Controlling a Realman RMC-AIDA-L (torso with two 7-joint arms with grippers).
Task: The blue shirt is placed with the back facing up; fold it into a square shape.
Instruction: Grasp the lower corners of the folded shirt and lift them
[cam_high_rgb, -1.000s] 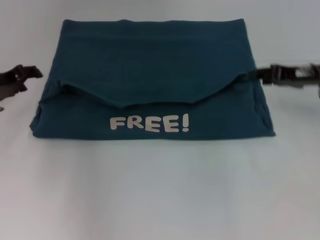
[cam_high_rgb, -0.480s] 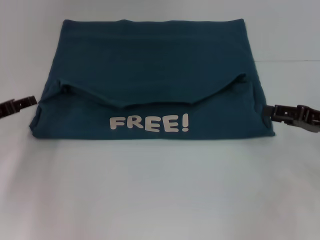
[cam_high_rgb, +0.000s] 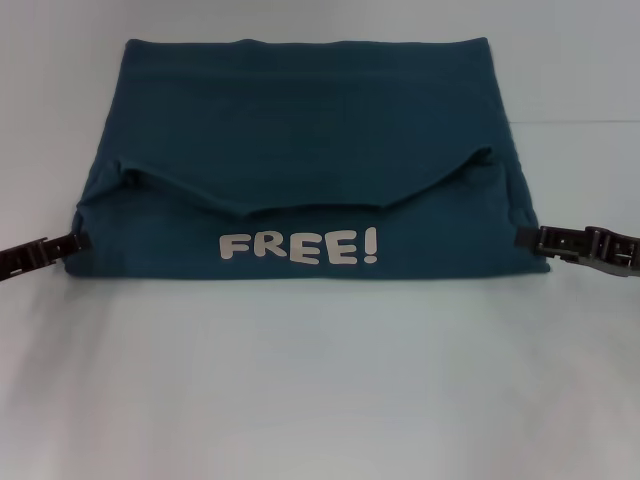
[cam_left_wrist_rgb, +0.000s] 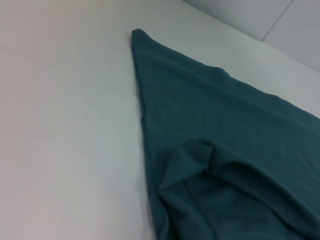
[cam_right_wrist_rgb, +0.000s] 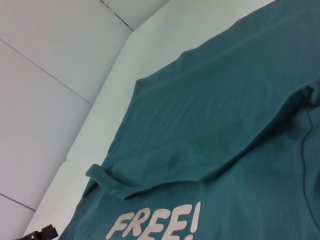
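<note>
The blue shirt (cam_high_rgb: 310, 130) lies spread on the white table, its near part folded over so the white "FREE!" lettering (cam_high_rgb: 298, 247) faces up. My left gripper (cam_high_rgb: 80, 241) is low at the shirt's near left corner, its tip at the cloth's edge. On the other side, my right gripper (cam_high_rgb: 522, 237) reaches the near right corner the same way. The left wrist view shows the shirt's (cam_left_wrist_rgb: 225, 135) side edge and a fold. In the right wrist view the shirt (cam_right_wrist_rgb: 225, 100) shows with the lettering (cam_right_wrist_rgb: 155, 225), and the left gripper (cam_right_wrist_rgb: 42, 232) far off.
A white table (cam_high_rgb: 320, 380) stretches bare between the shirt and me. A pale wall (cam_right_wrist_rgb: 45, 100) stands behind the table's far edge.
Both grippers have come down the shirt's sides toward me, from beside its middle to its near corners. The shirt has not moved.
</note>
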